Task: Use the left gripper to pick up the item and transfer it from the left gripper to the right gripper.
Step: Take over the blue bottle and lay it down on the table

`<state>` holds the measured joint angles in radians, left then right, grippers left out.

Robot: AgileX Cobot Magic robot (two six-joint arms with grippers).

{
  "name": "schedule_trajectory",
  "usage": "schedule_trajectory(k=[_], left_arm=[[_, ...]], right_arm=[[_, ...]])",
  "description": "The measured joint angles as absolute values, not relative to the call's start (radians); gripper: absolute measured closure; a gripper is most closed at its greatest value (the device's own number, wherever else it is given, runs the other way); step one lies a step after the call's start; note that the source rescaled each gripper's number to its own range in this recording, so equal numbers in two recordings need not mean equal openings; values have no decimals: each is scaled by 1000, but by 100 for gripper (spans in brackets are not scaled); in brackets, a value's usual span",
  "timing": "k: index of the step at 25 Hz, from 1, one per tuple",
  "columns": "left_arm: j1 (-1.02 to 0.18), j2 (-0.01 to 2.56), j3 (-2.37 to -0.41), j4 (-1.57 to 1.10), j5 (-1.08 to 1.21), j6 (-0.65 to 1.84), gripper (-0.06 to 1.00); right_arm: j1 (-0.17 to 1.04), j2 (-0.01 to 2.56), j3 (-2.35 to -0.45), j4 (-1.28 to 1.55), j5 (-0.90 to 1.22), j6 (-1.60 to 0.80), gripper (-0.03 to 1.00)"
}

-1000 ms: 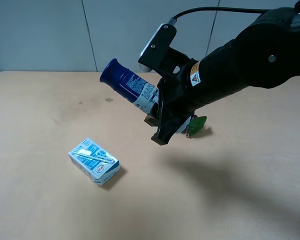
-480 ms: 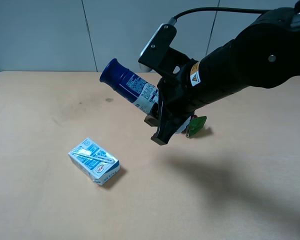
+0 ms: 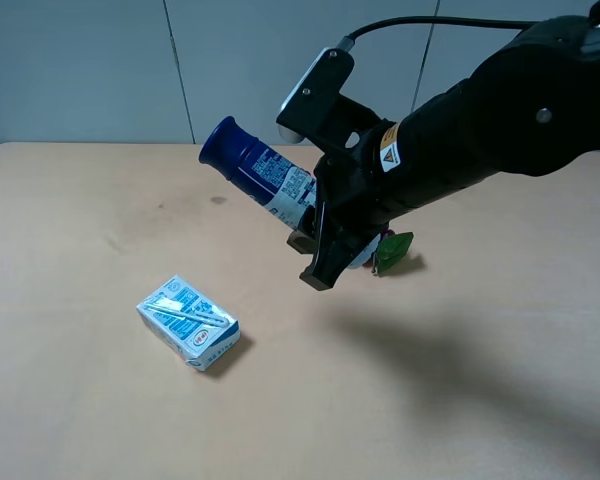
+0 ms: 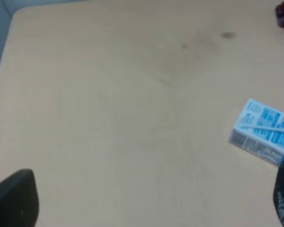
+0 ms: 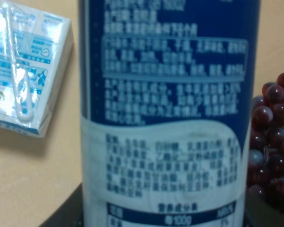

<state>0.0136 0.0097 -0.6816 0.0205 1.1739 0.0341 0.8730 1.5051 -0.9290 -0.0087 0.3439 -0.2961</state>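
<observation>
The item, a slim can (image 3: 263, 171) with a dark blue cap and a white printed label, hangs tilted above the table with its cap toward the upper left. My right gripper (image 3: 323, 238), on the bulky black arm with the white module and warning sticker, is shut on the can's lower end. In the right wrist view the can (image 5: 166, 109) fills the middle. The left arm does not show in the exterior high view. In the left wrist view the left gripper (image 4: 149, 198) is open and empty above bare table, with only its fingertips (image 4: 14, 201) showing.
A light-blue-and-white carton (image 3: 188, 322) lies on the beige table (image 3: 80, 230) at front left; it also shows in the left wrist view (image 4: 264, 132) and the right wrist view (image 5: 26, 71). A red grape bunch (image 5: 274, 142) with a green leaf (image 3: 393, 250) lies under the right arm.
</observation>
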Motion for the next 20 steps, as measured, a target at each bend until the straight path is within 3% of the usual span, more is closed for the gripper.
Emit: schedule_trajectory(k=[7, 20], left_arm=[[14, -5, -543, 28, 1170, -50, -4], [-24, -5, -497, -10, 1069, 11, 2]], right_arm=[[873, 1505, -929, 10, 344, -290, 97], [873, 1505, -929, 14, 345, -259, 97]])
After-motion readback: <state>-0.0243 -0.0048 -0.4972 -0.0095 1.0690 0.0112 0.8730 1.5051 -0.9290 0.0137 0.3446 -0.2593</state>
